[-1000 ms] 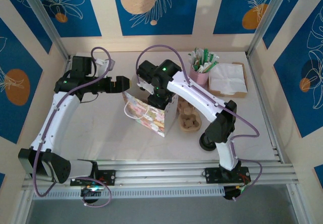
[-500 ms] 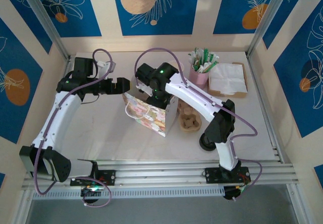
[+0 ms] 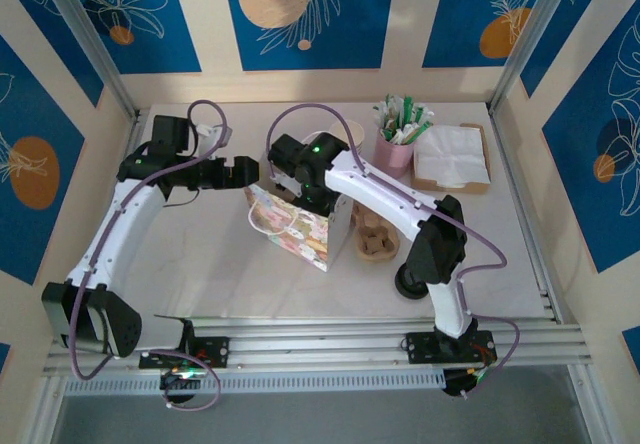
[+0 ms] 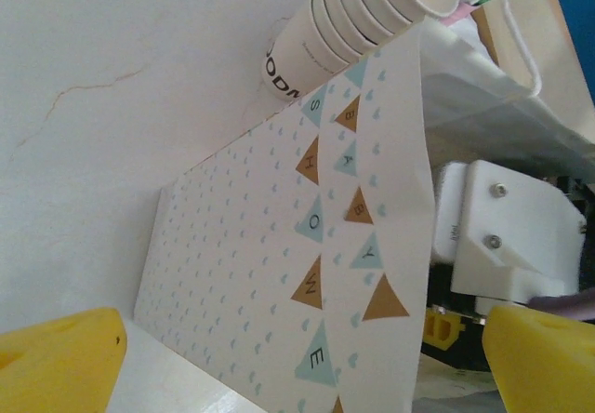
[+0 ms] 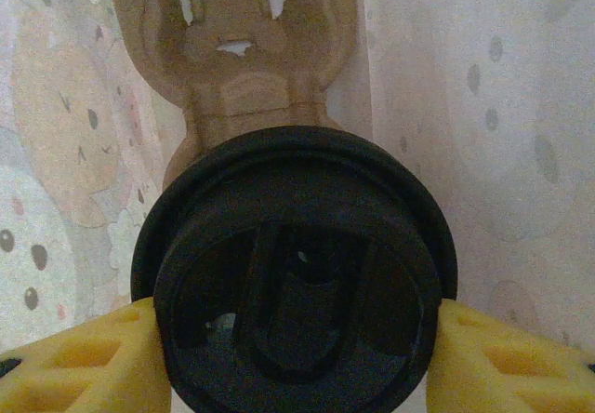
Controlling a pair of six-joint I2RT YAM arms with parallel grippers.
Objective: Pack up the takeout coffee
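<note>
The right gripper (image 5: 296,339) is clamped on the takeout coffee (image 5: 296,273), which sits apparently inside the paper bag (image 3: 297,228). The left gripper (image 3: 250,171) stands wide apart, just beside the bag's rim.

Takeout coffee (image 5: 297,283): small cup seen lid-on, facing the wrist camera. Round black plastic lid with a raised outer rim and a recessed centre holding a ridge and a small hole. It sits centred between the right fingers (image 5: 70,362), its lid edge touching the yellow pad on each side. The cup body is hidden under the lid.
</note>
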